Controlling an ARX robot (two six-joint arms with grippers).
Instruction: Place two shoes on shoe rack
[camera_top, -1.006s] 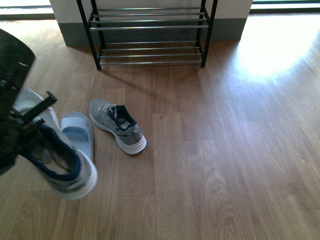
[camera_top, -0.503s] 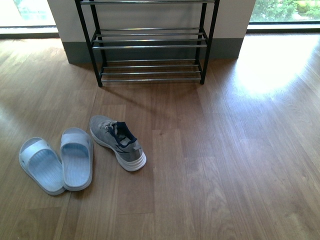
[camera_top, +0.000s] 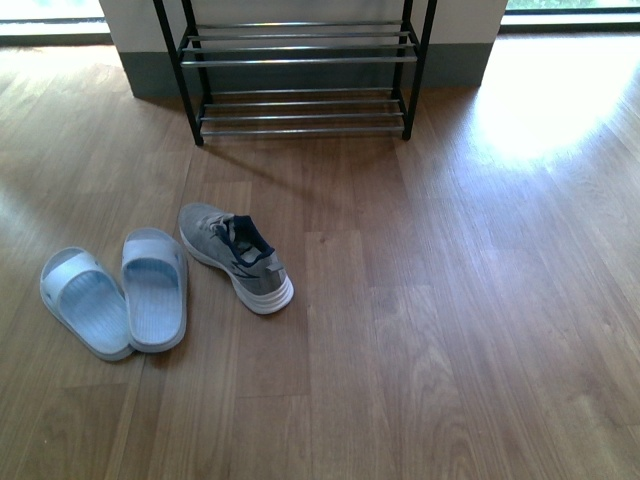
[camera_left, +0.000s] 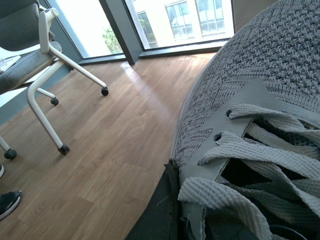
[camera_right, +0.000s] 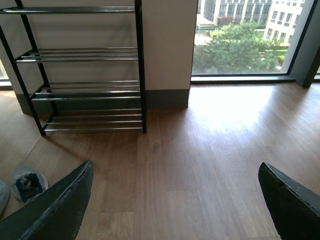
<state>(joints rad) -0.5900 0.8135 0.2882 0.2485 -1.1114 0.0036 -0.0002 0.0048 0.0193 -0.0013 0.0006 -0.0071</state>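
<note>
Clamped on a lifted sneaker (camera_left: 260, 75), raised well above a wooden floor (camera_left: 110, 150): the left gripper (camera_left: 162, 212), with only one dark finger in sight, pressed to the grey knit upper beside the laces (camera_left: 250, 150). Behind, an office chair (camera_left: 45, 55) on castors and tall windows (camera_left: 200, 20).

Empty and facing the shoe rack (camera_right: 80, 90): the right gripper (camera_right: 175, 210), its dark fingers (camera_right: 57, 207) spread wide apart.

Against the wall (camera_right: 165, 45), the black-framed rack with its tiers of thin silver rods.

On the floor in front of the rack and well apart from it: the other sneaker (camera_top: 236, 257), upright on its white sole, toe angled toward the rack, heel and navy lining toward the front camera. Just beside it on the left, one pale blue slide (camera_top: 155, 288), sole down. Further left, a second slide (camera_top: 85, 302), meeting the first at their near ends.
</note>
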